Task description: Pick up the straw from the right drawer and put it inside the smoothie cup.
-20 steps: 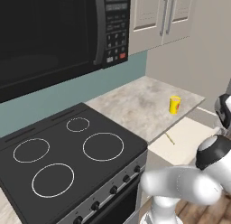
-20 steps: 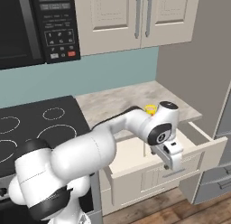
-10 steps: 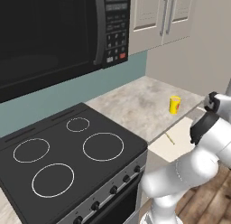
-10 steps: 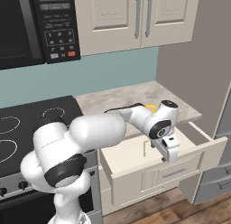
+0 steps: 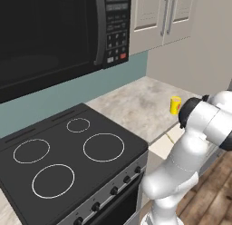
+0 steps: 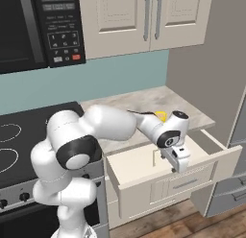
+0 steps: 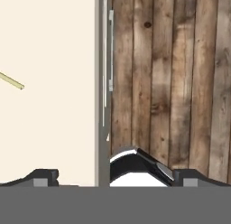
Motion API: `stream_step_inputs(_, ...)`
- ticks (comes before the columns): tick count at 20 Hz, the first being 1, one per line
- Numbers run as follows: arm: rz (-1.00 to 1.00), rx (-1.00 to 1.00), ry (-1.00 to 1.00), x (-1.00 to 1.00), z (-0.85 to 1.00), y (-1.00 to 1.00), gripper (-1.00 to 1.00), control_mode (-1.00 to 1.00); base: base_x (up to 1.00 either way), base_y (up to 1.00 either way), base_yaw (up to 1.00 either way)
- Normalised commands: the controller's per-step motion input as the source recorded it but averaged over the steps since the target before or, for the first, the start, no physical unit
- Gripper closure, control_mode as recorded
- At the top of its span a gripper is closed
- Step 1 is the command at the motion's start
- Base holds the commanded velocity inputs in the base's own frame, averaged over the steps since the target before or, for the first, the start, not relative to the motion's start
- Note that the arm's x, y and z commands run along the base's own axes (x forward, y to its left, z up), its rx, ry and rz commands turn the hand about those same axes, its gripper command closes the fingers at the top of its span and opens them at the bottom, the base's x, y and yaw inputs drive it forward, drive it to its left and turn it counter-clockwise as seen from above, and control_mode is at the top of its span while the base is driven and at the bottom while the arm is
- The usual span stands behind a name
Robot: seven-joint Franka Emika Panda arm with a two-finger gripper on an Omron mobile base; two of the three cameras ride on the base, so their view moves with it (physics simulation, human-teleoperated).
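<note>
A home kitchen: black stove [image 5: 77,151], microwave [image 5: 59,33] above it, cream wall cabinets [image 6: 144,18], stone counter [image 5: 136,104], wooden floor [image 7: 171,83].

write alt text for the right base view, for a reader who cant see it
A white robot arm reaches over an open cream drawer under a stone counter, its open gripper pointing down near the drawer front. A yellow cup stands on the counter behind the arm.

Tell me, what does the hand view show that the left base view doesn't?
Hand view: the open claw.
Left base view: the stove, the microwave and the yellow smoothie cup on the counter.
Both: the open right drawer.
</note>
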Motion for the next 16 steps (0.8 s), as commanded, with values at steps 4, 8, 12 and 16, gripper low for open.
stream_step_inputs(4, 0.0, 0.0, 0.0, 0.21, -0.32, 0.0, -1.0, -1.0, 0.0, 0.0, 0.0)
stream_step_inputs(8, 0.0, 0.0, 0.0, 0.17, -0.34, 0.0, -1.0, -1.0, 0.0, 0.0, 0.0)
stream_step_inputs(12, 0.0, 0.0, 0.0, 0.12, -0.4, 0.0, -1.0, -1.0, 0.0, 0.0, 0.0)
stream_step_inputs(16, 0.0, 0.0, 0.0, 0.24, -0.34, 0.0, -1.0, -1.0, 0.0, 0.0, 0.0)
